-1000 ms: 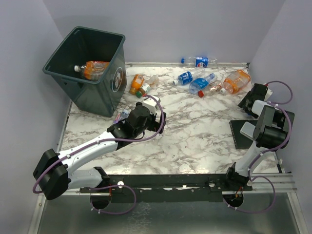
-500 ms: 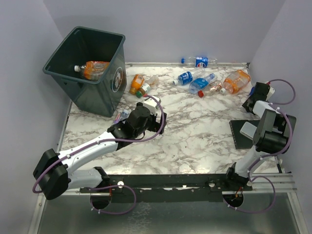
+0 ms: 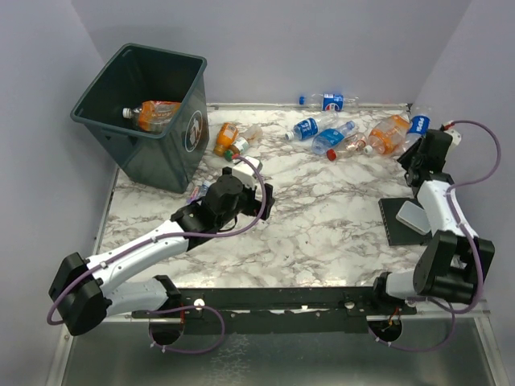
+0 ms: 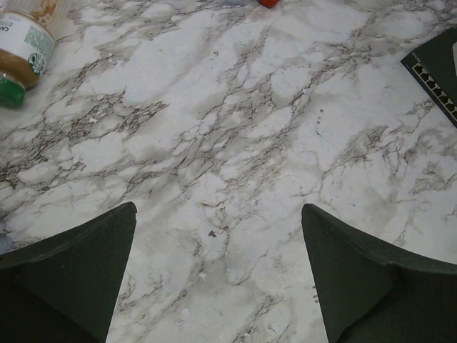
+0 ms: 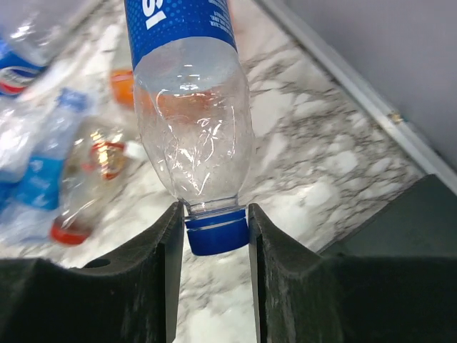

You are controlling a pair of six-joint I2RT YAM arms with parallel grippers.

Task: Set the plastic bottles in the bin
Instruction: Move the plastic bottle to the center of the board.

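I see one orange bottle [image 3: 157, 114] lying in the bin [image 3: 165, 157], far left. My right gripper [image 5: 213, 221] reaches far right, clamped on a blue-capped bottle [image 5: 189, 121] by its neck. The left gripper [image 4: 218, 236] gapes over bare marble table [image 4: 228, 107]. Other bottles [image 3: 326, 138] lie along the far edge.

Lab test booth: plain lilac walls [image 3: 322, 48] enclosing marble-patterned table [image 3: 322, 217].

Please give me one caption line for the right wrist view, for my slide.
Right gripper shut on the blue cap of a clear blue-labelled bottle, marble table behind it.
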